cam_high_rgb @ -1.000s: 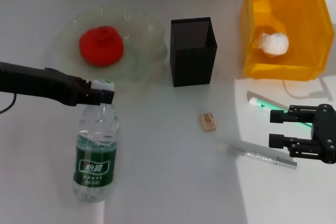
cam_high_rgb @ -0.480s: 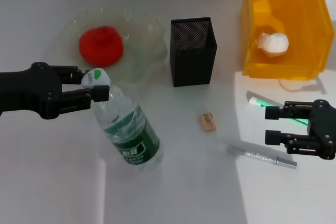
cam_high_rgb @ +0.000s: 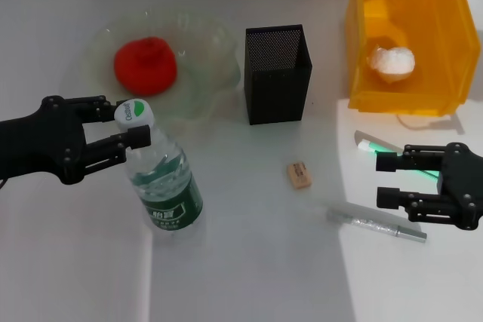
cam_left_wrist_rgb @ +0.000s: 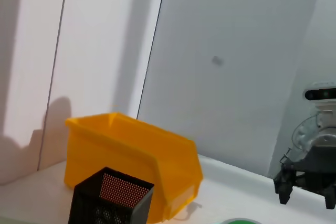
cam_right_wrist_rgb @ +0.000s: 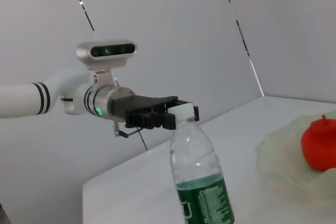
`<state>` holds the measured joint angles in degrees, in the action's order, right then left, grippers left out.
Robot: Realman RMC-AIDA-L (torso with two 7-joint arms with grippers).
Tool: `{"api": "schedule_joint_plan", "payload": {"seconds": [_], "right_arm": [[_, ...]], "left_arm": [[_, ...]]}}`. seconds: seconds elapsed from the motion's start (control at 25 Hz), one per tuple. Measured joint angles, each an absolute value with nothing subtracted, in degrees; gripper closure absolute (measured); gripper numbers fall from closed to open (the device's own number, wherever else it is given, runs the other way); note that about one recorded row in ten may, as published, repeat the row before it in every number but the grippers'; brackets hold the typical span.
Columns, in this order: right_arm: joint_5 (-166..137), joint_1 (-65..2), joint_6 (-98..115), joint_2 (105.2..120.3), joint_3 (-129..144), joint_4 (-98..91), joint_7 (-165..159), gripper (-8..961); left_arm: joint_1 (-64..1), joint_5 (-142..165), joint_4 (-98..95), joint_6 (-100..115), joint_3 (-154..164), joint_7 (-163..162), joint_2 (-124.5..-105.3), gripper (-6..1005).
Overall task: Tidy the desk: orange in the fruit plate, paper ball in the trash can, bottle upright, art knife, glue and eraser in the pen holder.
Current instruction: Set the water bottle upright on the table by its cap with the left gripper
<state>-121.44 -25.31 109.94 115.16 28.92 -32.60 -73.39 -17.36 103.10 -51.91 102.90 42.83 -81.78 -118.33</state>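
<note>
Bottle work comes first on the left: the small clear plastic water bottle with white cap and green label [cam_high_rgb: 161, 179] stands almost upright, leaning a little, left of and nearer the robot than the tall square black mesh pen holder [cam_high_rgb: 277, 73], which serves as the landmark. The black left gripper [cam_high_rgb: 124, 126] has its jaws closed on the cap. It looks part full, so I judge it light but sloshy; the smooth wall is thin and would dent, which makes the stiff neck ring the sound place to hold.

Left of the pen holder sits the wide pale-green glass fruit plate with ruffled rim [cam_high_rgb: 219, 81], brittle by the look of it, with the bumpy red-orange orange [cam_high_rgb: 146, 65] inside.

Nearer the robot than the pen holder, slightly right, lies the tiny tan eraser block [cam_high_rgb: 299, 174]; probably grippy and firm, best pinched across its short sides.

Right of the pen holder stands the bright orange-yellow plastic trash can [cam_high_rgb: 392, 99], holding the white crumpled paper ball [cam_high_rgb: 392, 62].

Farther right and nearer, a slim silver pen-like tool [cam_high_rgb: 376, 226] and a green-and-white stick [cam_high_rgb: 370, 145] lie near the black right gripper [cam_high_rgb: 386, 179], which hovers open and empty. Both are thin and could roll; grasp them mid-length
</note>
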Motion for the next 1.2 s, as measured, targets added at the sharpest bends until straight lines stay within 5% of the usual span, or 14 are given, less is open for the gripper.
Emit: {"api": "schedule_joint_plan", "payload": {"seconds": [1.2], "right_arm": [[-121.5, -26.6, 109.9, 116.09, 28.9, -32.6, -73.5, 351]], "left_arm": [[-18.0, 98.3, -35.1, 102.0, 36.4, -56.0, -118.18, 463]]}}
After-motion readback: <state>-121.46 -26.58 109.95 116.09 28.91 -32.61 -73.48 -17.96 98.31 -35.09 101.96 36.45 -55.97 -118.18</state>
